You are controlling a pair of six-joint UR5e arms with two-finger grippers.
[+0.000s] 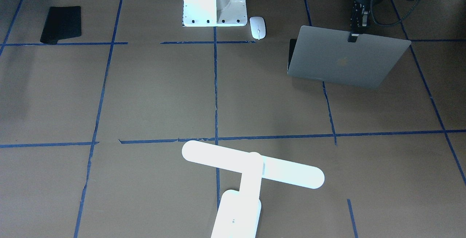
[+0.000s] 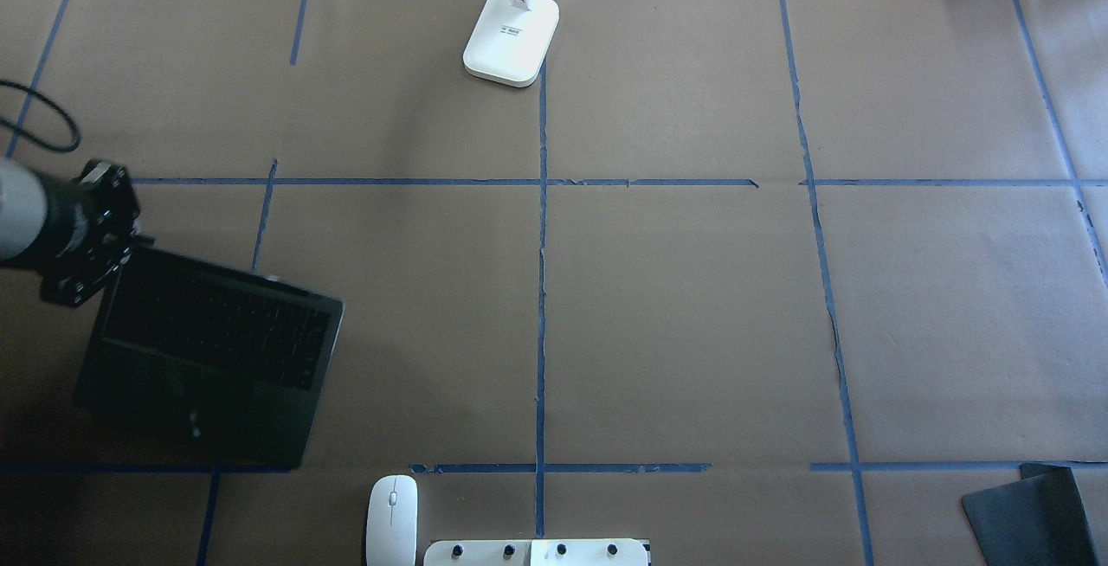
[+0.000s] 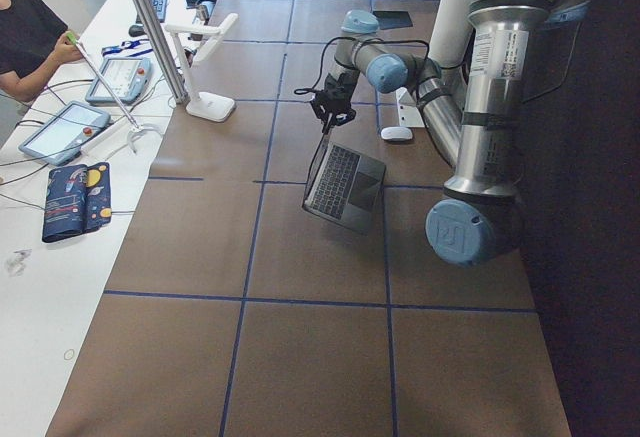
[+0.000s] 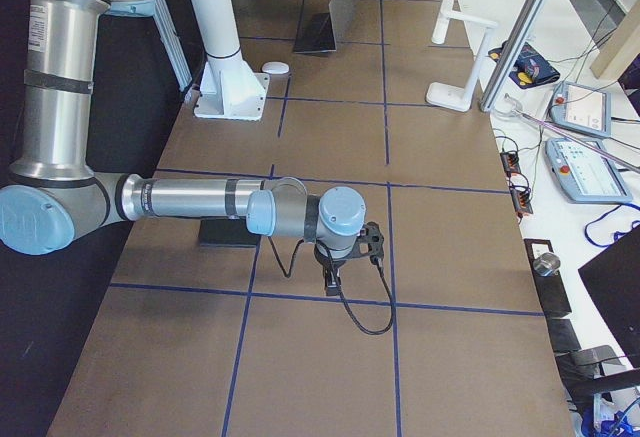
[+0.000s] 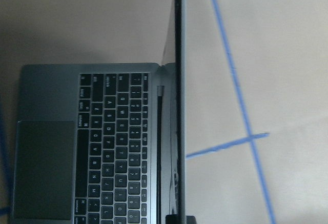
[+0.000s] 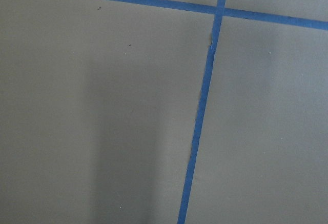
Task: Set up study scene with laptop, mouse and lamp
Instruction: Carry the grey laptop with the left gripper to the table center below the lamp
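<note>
Where brown paper covers the desk (image 1: pixel 153 92), blue tape lines (image 1: pixel 215 85) divide it into big squares. The laptop (image 1: pixel 342 61) hangs open in the air on the robot's left side, the left fingers (image 1: pixel 352 37) pinching the top edge of its lid. The front-facing view shows the apple logo (image 1: pixel 341 62) on the lid; the left wrist view shows instead the dark keyboard (image 5: pixel 115 147) with lettered keys. The mouse (image 1: pixel 257 27) lies just beside the white pedestal (image 1: pixel 214 1). The lamp (image 1: pixel 251 167) stands at the far edge near the centre line; the label (image 2: pixel 510 31) on its base is too small to read. A black mat (image 1: pixel 61 24) lies on the robot's right side. Only the right side view shows the right fingers (image 4: pixel 330 277), well above bare paper; whether they are spread I cannot tell. The left side view shows a white side desk (image 3: pixel 40 287) with screens (image 3: pixel 62 129) and a person (image 3: pixel 25 37).
</note>
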